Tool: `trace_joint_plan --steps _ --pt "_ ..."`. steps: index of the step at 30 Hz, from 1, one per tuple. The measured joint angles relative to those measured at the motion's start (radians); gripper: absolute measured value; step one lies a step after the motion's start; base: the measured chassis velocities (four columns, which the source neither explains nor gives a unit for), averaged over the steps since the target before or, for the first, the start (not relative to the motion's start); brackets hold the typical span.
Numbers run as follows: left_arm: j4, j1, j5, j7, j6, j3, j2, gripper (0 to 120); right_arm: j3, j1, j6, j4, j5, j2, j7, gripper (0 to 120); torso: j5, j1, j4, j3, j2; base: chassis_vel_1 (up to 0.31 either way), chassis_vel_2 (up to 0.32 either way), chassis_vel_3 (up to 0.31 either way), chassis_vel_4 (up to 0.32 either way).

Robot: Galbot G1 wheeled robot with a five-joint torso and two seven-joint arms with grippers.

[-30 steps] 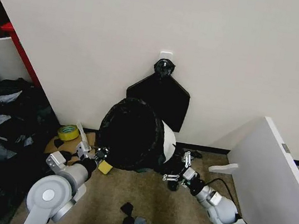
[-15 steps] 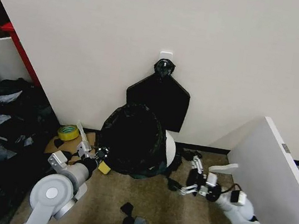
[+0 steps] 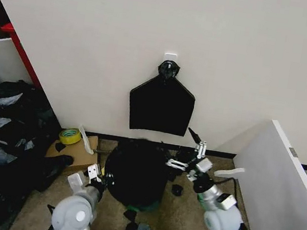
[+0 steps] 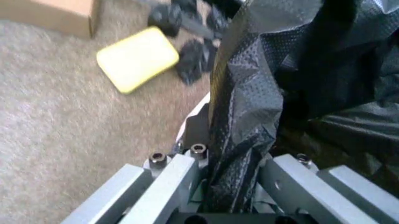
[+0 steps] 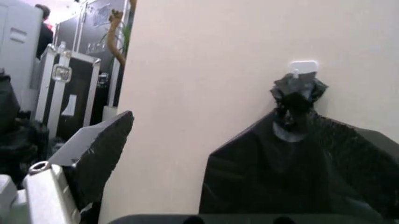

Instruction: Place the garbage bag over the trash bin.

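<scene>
1. Garbage bag, thin black crinkled plastic (image 3: 136,170), is now lying draped over the round bin on the carpet below the wall hook; a sliver of the pale green base of the trash bin (image 3: 141,206) is showing under the bag's lower edge.
2. Bin is now standing upright and nearer the robot; half a second ago it was tipped toward the wall with its white side showing.
3. Left gripper (image 3: 99,177) is sitting at the bin's left rim, jaws closed on a bunched fold of bag film in the left wrist view (image 4: 240,140).
4. Right gripper (image 3: 190,158) has swung up to the bin's right rim; fingers (image 3: 199,149) are spread, holding nothing visible.
5. Judgement: bag is largely seated; the right-hand rim probably needs tucking yet.
6. Flat black plastic sheet (image 3: 161,103) is hanging on the white wall hook (image 3: 170,56), untouched.
</scene>
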Motion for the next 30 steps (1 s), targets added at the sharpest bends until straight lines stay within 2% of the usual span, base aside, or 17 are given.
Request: trace_joint_plan --steps 7,12,15,18,22,25,27,30 --pt "0.053 -0.01 0.038 0.011 -0.003 0.045 -0.02 1 -0.004 -0.012 0.01 -0.008 -0.022 0.008 0.007 100 0.0005 0.0 0.0 0.0 0.0 0.0 0.0 0.0 0.0" --pt "0.054 -0.009 0.056 0.009 -0.003 0.059 -0.021 2 -0.003 -0.014 0.013 -0.01 -0.021 0.008 0.006 100 0.0004 0.0 -0.0002 0.0 0.0 0.0 0.0 0.0 0.0" --pt "0.028 0.001 0.066 0.007 -0.004 0.064 -0.013 16 -0.002 -0.013 0.013 -0.013 -0.019 0.008 0.006 100 0.0003 0.0 -0.0002 0.0 0.0 0.0 0.0 0.0 0.0" --pt "0.009 0.009 0.07 0.01 -0.01 0.064 -0.007 23 -0.001 -0.012 0.013 -0.015 -0.016 0.008 0.007 100 0.0001 0.0 -0.0003 0.0 0.0 0.0 0.0 0.0 0.0" --pt "-0.045 0.025 0.083 0.019 -0.027 0.057 0.003 41 0.001 -0.012 0.013 -0.019 -0.013 0.009 0.008 100 0.0 0.0 -0.0005 0.0 0.0 0.0 0.0 0.0 0.0" --pt "-0.083 0.039 0.1 0.02 -0.034 0.046 0.01 52 0.001 -0.014 0.013 -0.02 -0.011 0.01 0.011 100 -0.0002 0.0 -0.0003 0.0 0.0 0.0 0.0 0.0 0.0" --pt "-0.094 0.043 0.106 0.02 -0.037 0.042 0.013 56 0.002 -0.015 0.013 -0.02 -0.011 0.01 0.013 100 -0.0001 0.0 -0.0003 0.0 0.0 0.0 0.0 0.0 0.0" --pt "-0.135 0.061 0.125 0.019 -0.043 0.03 0.023 69 0.003 -0.02 0.009 -0.018 -0.009 0.01 0.033 100 -0.0001 0.0 -0.0003 0.0 0.0 0.0 0.0 0.0 0.0"
